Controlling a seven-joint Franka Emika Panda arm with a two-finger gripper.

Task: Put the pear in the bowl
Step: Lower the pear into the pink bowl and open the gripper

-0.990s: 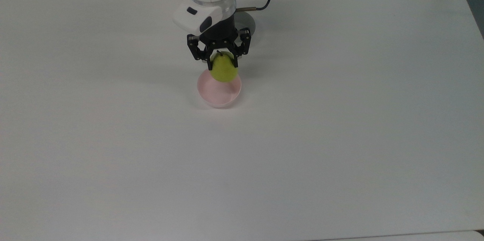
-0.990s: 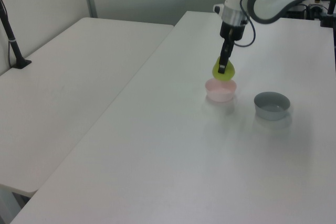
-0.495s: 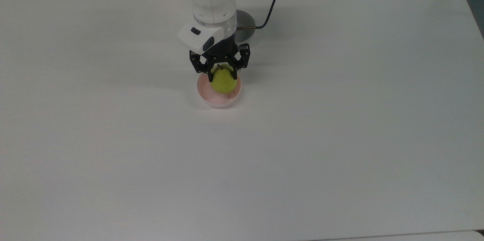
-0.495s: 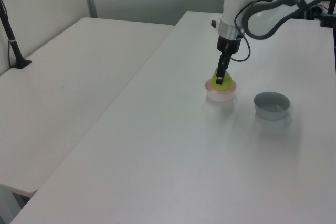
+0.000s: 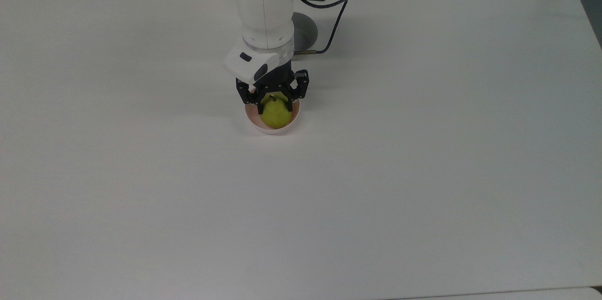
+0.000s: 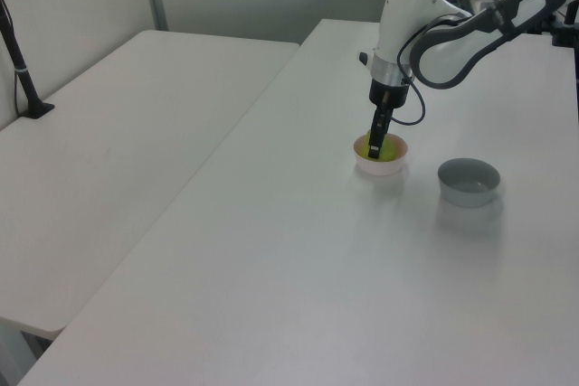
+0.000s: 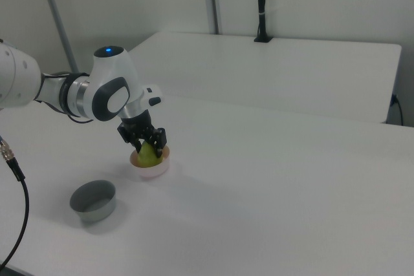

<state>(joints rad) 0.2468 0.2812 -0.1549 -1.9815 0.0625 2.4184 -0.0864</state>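
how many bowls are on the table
2. The pink bowl sits under the hand, with the pear lowered into it. The grey bowl stands apart on the white table, to the left view's right of the pink one.

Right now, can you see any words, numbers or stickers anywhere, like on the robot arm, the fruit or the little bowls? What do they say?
No text can be read anywhere.
Robot arm: plain white, only a blue light on top, no lettering.
Gripper: black, no label seen.
Pear: plain yellow-green, no sticker.
Pink bowl: no markings.
Grey bowl: no markings.
Table: bare white, no signs.
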